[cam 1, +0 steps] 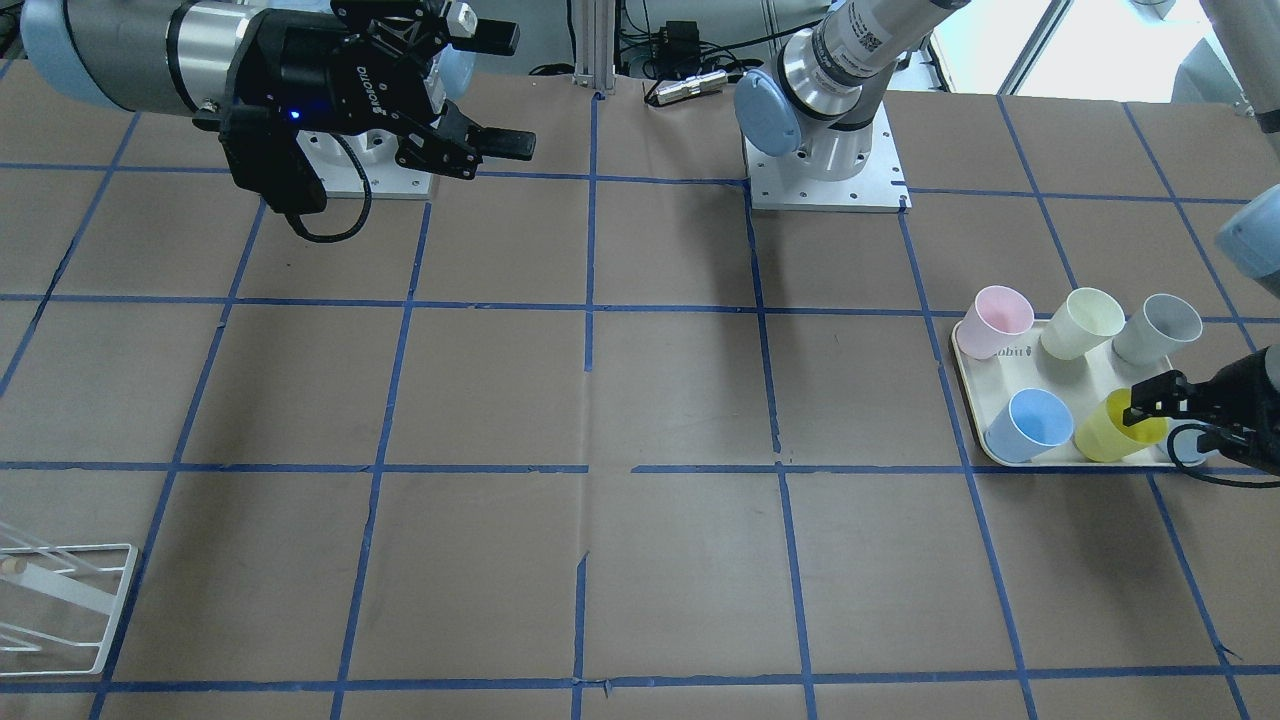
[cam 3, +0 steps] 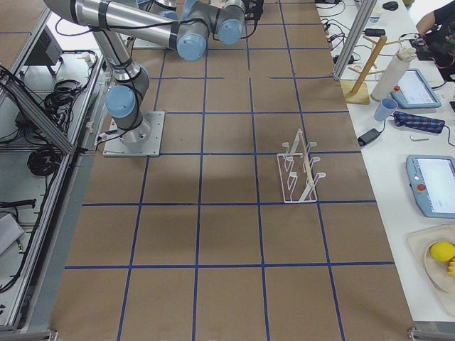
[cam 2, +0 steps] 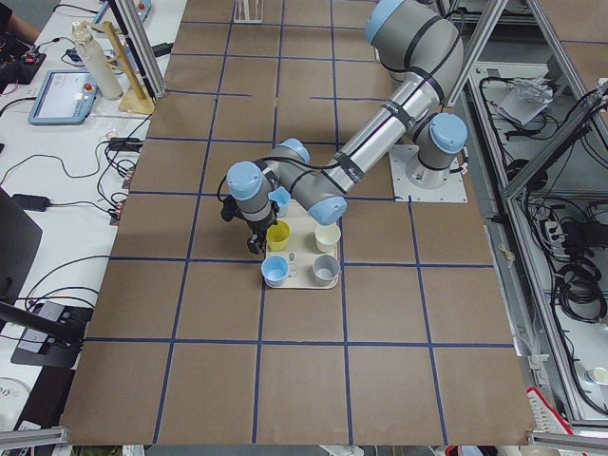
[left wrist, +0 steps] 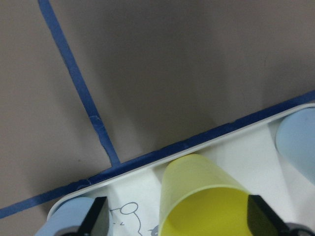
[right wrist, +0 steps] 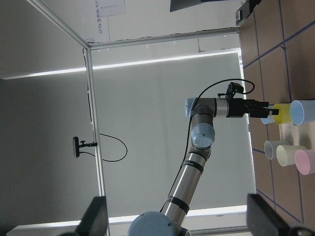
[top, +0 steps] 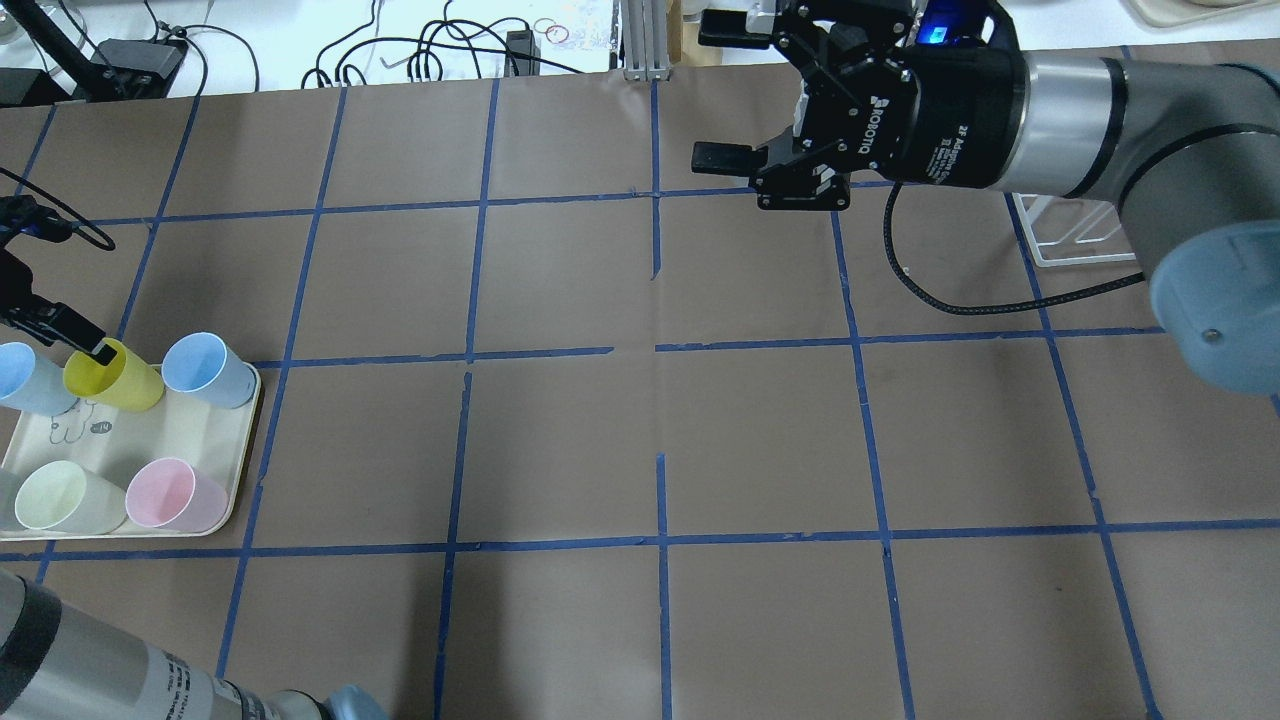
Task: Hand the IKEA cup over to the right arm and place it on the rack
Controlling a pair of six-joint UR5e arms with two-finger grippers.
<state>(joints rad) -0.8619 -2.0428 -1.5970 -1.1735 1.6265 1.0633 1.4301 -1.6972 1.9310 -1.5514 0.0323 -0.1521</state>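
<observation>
**Operator:** How far along was I at that moment?

**Observer:** Barely started, by my reading. Your yellow cup (left wrist: 206,206) stood on the tray (top: 130,435) among five other cups. Nothing of the transfer was done: no lift, no hand-over, nothing on the rack (cam 3: 298,174).

**Operator:** And the jaws?

**Observer:** Your left gripper (left wrist: 179,219) had its jaws spread, with the cup between them. In the wrist view one fingertip sat right at the cup's wall and the other stood apart from it, so I'd call that a straddle, not a pinch. Your right gripper (top: 722,92) was empty, its jaws spread wide, held above the table well apart from the cup. The rack lay on the open table, not under the forearm.

**Operator:** Which way did the cup point?

**Observer:** It stood upright. Its long axis ran vertical, with the mouth up toward the left jaws and the narrower base down on the tray. The jaws came at it from above.

**Operator:** So what remained?

**Observer:** Everything, I'd say. You had yet to close on the cup, lift it clear of its neighbours, pass it to the right jaws and set it on the rack. I'd guess it would need turning mouth-down for a rod.
</observation>
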